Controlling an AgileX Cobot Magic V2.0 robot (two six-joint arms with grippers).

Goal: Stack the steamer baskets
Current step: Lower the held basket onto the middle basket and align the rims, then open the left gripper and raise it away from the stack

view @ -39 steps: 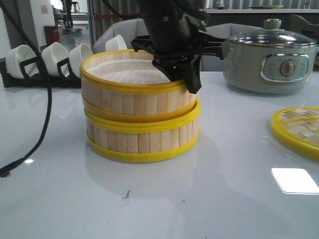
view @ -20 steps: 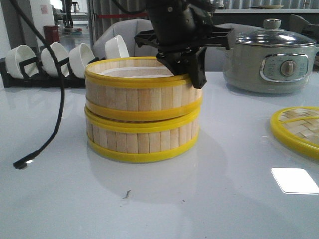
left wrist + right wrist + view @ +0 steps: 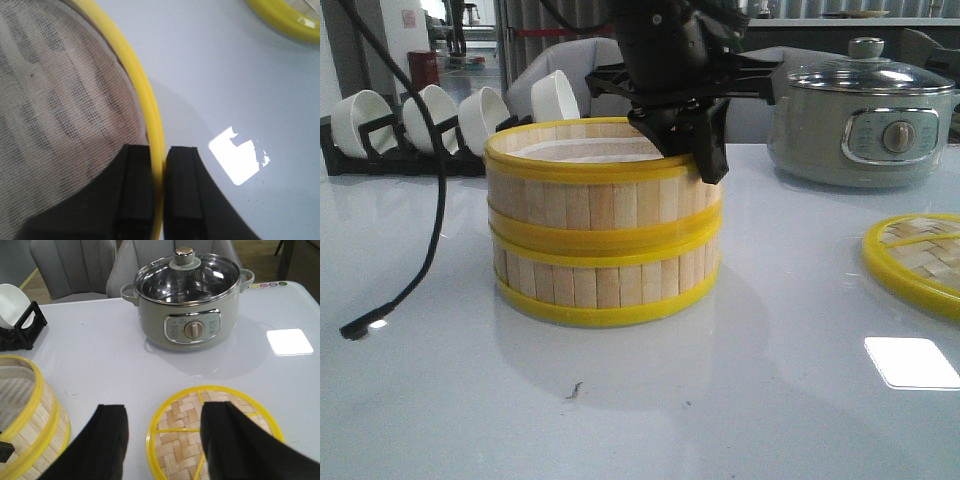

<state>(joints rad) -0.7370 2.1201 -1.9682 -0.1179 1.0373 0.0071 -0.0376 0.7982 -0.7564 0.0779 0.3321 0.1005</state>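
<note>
Two steamer baskets stand stacked in the middle of the table. The upper steamer basket [image 3: 590, 200] sits level on the lower steamer basket [image 3: 605, 282], their yellow rims meeting. My left gripper [image 3: 698, 150] reaches down from above at the upper basket's right side. In the left wrist view my left gripper [image 3: 160, 165] is shut on that basket's yellow top rim [image 3: 136, 82], one finger over the white liner [image 3: 60, 90] and one outside. My right gripper [image 3: 165, 412] hangs open above the table, with nothing between its fingers. The stack [image 3: 30, 415] shows at the edge of that view.
A flat woven bamboo lid [image 3: 920, 262] [image 3: 185, 440] lies at the right, partly under my right gripper. The grey-green electric pot [image 3: 860, 125] [image 3: 187, 300] stands at the back right. A black rack of white bowls [image 3: 420, 120] is at the back left. A black cable [image 3: 425, 230] hangs at the left.
The upper basket was tilted one second ago; it has come down and levelled, closing the gap to the lower basket. The hanging cable has swung.
</note>
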